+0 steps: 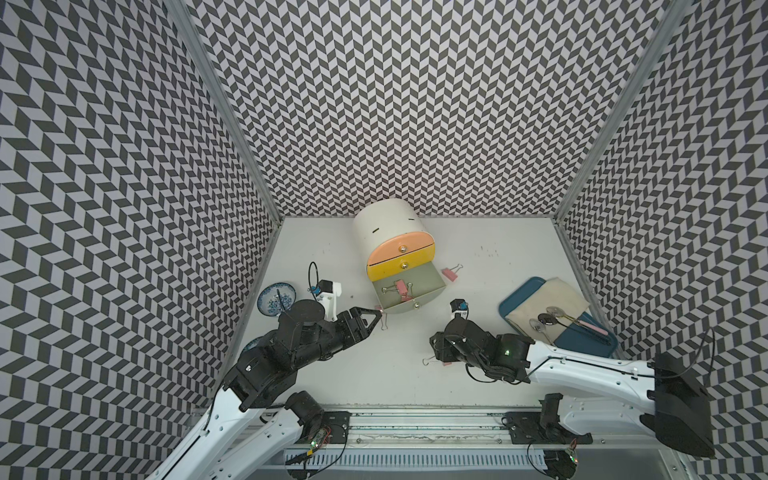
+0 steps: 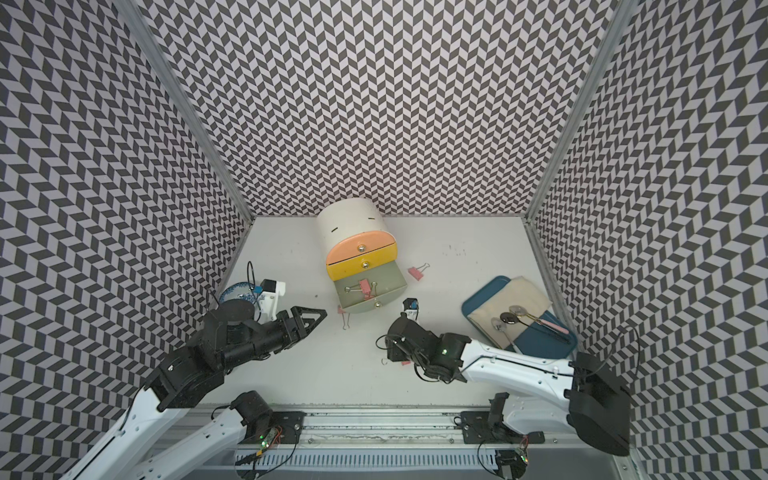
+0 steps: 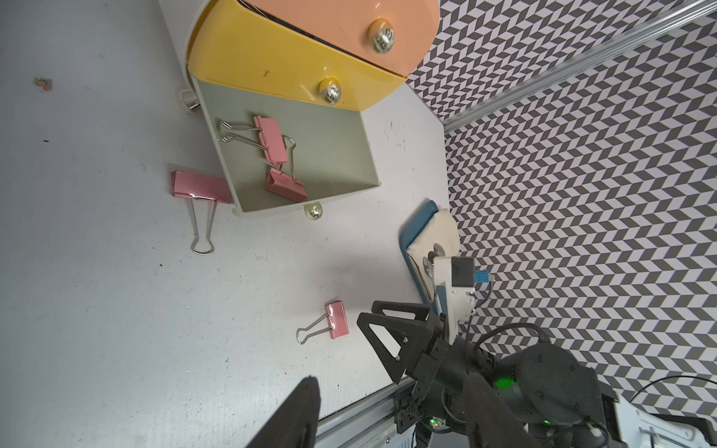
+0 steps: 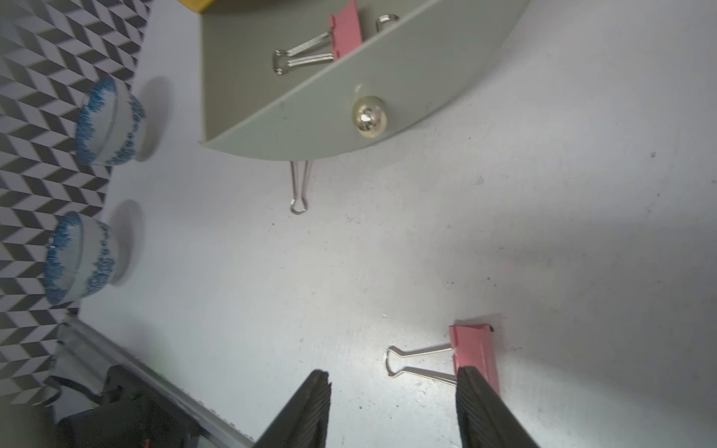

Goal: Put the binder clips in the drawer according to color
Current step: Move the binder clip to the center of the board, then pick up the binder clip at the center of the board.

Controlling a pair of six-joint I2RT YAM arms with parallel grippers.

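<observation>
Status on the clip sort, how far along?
Done: two pink clips lie in the open grey drawer. In hand: nothing; right claw is open at a pink clip lying on the table, left claw open too. Left: that one, the clip at the drawer's corner, and the clip on its other side.

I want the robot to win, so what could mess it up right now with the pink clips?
The right gripper is open, but the pink clip near it lies off to one side, partly behind one finger. Closing may catch only the thin wire handles, or shove the clip away.
Another pink clip lies right at the corner of the open grey drawer. The left gripper, reaching for it, might bump the drawer.
</observation>
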